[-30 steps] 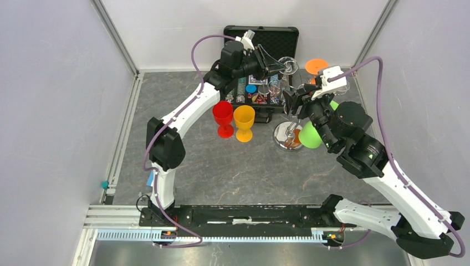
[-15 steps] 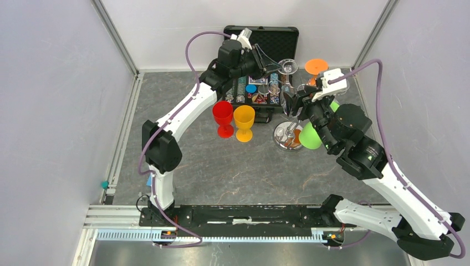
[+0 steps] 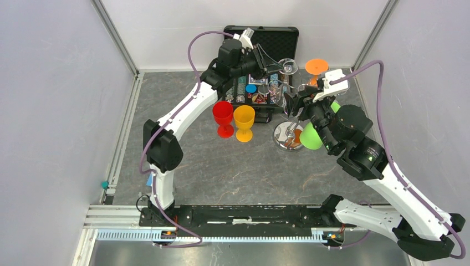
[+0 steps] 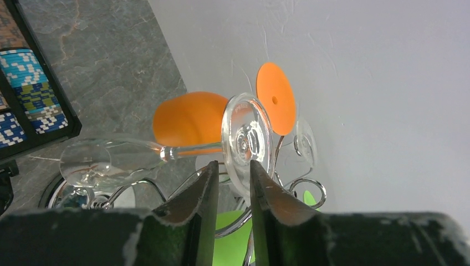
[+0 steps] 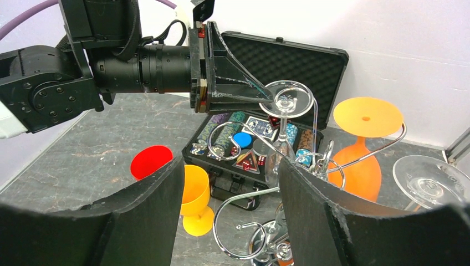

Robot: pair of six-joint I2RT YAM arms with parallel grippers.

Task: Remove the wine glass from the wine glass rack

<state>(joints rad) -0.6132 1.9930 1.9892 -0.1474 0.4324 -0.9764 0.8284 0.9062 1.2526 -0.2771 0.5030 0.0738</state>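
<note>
A clear wine glass (image 3: 287,67) hangs upside down from a hook arm of the silver wire rack (image 3: 286,136). In the left wrist view its foot (image 4: 244,139) stands on edge and its bowl lies to the left. My left gripper (image 3: 277,68) is at the foot, and the rim sits between its narrowly spaced fingertips (image 4: 208,185). The right wrist view shows the same pinch at the foot (image 5: 287,98). My right gripper (image 5: 230,166) is partly open and empty, high beside the rack's curled hooks (image 5: 242,221).
An orange glass (image 3: 316,66) and a green glass (image 3: 310,136) also hang on the rack, and another clear foot (image 5: 432,180) shows at the right. A red goblet (image 3: 223,117) and a yellow goblet (image 3: 244,123) stand left of the rack. The open black chip case (image 3: 274,41) lies behind.
My left wrist has turned and its fingers have closed in on the clear glass's foot. The glass and the right arm have barely moved.
</note>
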